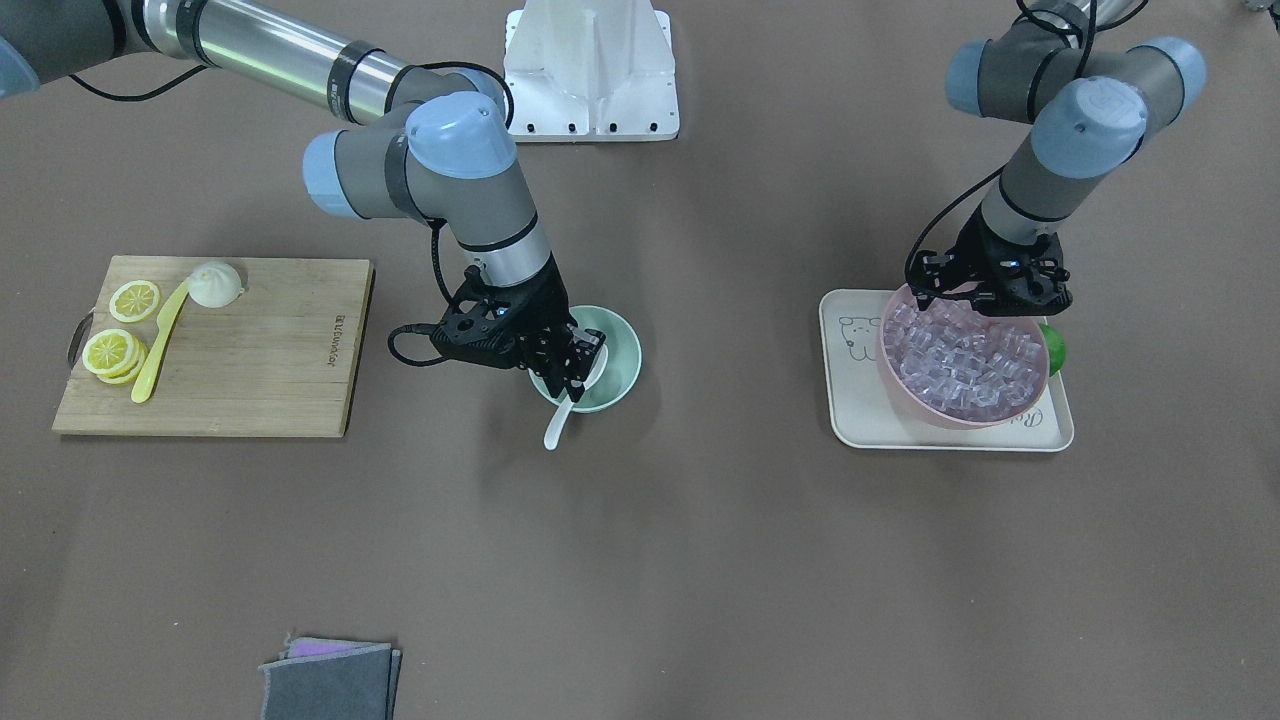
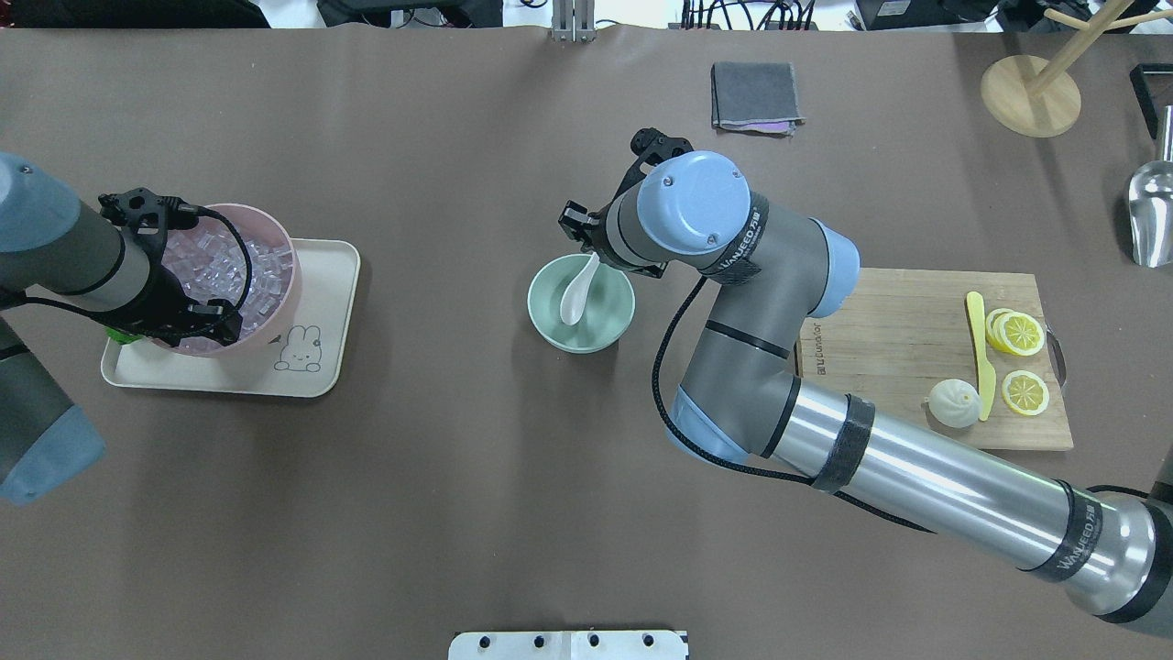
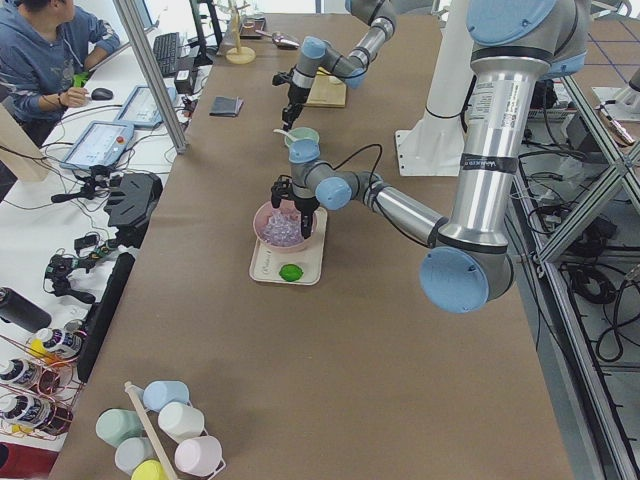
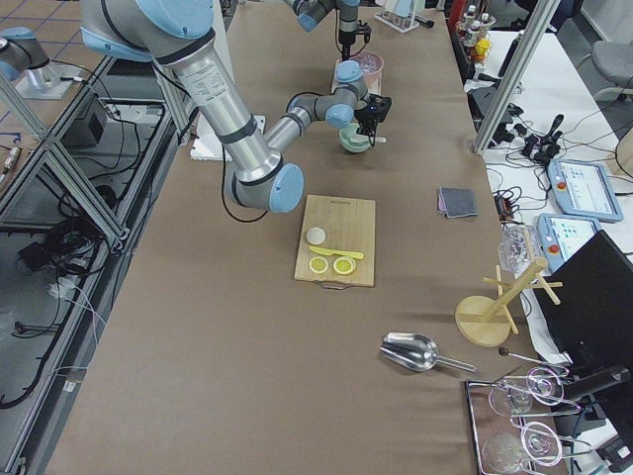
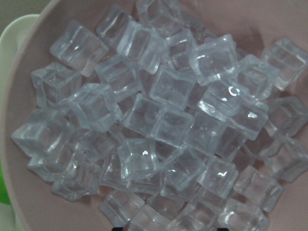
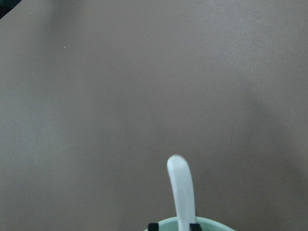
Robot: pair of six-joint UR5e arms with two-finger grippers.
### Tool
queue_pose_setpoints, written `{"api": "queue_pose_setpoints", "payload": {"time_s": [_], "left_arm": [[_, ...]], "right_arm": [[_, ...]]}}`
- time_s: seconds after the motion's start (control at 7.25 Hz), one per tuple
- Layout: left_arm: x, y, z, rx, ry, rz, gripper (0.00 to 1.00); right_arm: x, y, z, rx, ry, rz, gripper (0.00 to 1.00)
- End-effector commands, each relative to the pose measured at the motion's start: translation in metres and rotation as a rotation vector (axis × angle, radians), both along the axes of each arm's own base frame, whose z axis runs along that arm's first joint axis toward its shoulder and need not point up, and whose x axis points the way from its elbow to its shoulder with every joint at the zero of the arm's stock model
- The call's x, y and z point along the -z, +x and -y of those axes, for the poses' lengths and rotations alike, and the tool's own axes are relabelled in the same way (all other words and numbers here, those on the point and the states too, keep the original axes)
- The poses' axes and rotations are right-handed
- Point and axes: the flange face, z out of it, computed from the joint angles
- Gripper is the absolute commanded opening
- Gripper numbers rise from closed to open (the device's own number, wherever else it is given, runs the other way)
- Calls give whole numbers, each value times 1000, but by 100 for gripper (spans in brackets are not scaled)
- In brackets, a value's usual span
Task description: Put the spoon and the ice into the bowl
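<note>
Mint-green bowl point(image 2: 612, 312), mid-table, holds the white spoon point(image 2: 575, 298), its handle leaning over the far rim. The right claw point(image 1: 578, 372) has a finger on each side of that handle, not squeezing. The pink bowl point(image 2: 275, 312) on the bunny tray point(image 2: 321, 284), left, is full of ice point(image 5: 159, 120); the left claw point(image 5: 171, 227) hangs over it, fingers spread. The board point(image 1: 260, 350) has a stamp too small to read.

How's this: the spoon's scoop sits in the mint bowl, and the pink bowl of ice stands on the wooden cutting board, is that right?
Not quite. The overhead exterior view shows the pink bowl of ice standing on the cream tray, not the wooden cutting board. The spoon does have its scoop in the mint bowl.
</note>
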Motion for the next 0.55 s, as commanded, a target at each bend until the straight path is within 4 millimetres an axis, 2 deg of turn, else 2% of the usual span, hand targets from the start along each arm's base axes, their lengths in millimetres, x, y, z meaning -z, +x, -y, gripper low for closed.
{"api": "queue_pose_setpoints", "payload": {"time_s": [0.0,0.14,0.28,0.41], "left_arm": [[3,2,2,-1,2,-4,71],[4,4,4,0,2,-5,71],[4,4,4,0,1,-4,71],[2,5,4,-2,-1,-2,67]], "right_arm": [[12,10,8,-6,2,-1,100],[22,35,12,24,-19,-1,100],[19,79,14,84,-25,-21,100],[4,115,6,111,16,-44,100]]}}
